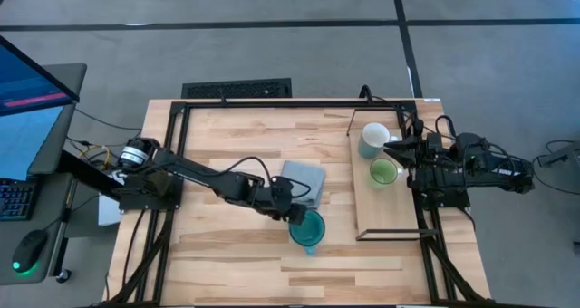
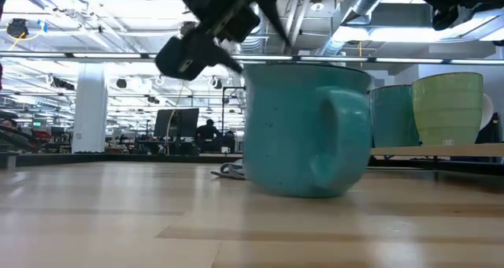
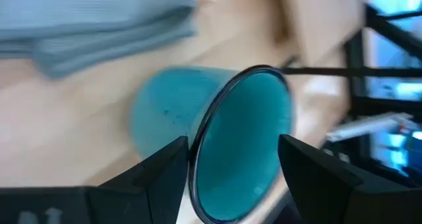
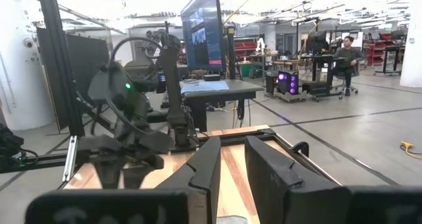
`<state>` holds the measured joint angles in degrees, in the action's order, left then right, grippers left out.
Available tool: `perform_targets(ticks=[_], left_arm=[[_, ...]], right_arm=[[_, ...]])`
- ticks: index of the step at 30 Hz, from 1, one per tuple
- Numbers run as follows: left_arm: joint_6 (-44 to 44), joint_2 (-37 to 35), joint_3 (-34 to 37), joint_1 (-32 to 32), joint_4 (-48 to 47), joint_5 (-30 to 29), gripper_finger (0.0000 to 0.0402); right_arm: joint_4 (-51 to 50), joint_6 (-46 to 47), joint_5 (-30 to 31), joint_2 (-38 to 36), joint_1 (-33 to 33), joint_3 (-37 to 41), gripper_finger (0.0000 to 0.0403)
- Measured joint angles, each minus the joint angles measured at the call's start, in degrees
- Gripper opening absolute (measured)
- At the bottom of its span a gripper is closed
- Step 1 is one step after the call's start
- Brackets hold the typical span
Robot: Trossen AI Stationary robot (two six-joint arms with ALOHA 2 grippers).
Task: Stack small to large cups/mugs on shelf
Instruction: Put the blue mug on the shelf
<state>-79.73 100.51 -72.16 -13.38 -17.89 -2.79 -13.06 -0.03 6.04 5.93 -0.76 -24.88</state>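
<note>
The table (image 1: pixel 236 254) carries the shelf (image 1: pixel 399 208) on my right side, with the green mug (image 1: pixel 383 171) and the white-lined blue mug (image 1: pixel 373 139) standing on it. The other blue mug (image 1: pixel 307 228) sits on the table beside the cloth (image 1: pixel 304 180). My left gripper (image 1: pixel 297 212) straddles its rim, fingers (image 3: pixel 165 178) apart. My right gripper (image 1: pixel 399 150) hovers by the shelf mugs, fingers (image 4: pixel 204 171) nearly together, holding nothing.

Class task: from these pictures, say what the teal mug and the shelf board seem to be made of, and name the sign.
Teal mug: probably glazed ceramic or enamel; smooth sheen, dark speckles, darker rim.
Shelf: light wood board, visible grain, matte; thin black edging looks like metal wire.
</note>
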Motion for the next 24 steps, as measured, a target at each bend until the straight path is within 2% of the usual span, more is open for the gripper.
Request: perform_targets(ticks=[6, 13, 20, 24], left_arm=[[-0.1, 0.0, 0.0, 0.7, -3.7, 0.8, 0.0224], [-2.6, 0.0, 0.0, 0.7, -5.7, 4.6, 0.0224], [-0.5, -0.3, 0.0, 0.8, -6.2, 4.0, 0.0224], [-1.0, -1.5, 0.0, 1.7, -15.8, 4.2, 0.0224]], right_arm=[[0.0, 0.0, 0.0, 0.0, 0.0, 0.0, 0.0093], [0.0, 0.0, 0.0, 0.0, 0.0, 0.0, 0.0093], [0.0, 0.0, 0.0, 0.0, 0.0, 0.0, 0.0093], [-0.1, 0.0, 0.0, 0.0, 0.0, 0.0, 0.0093]])
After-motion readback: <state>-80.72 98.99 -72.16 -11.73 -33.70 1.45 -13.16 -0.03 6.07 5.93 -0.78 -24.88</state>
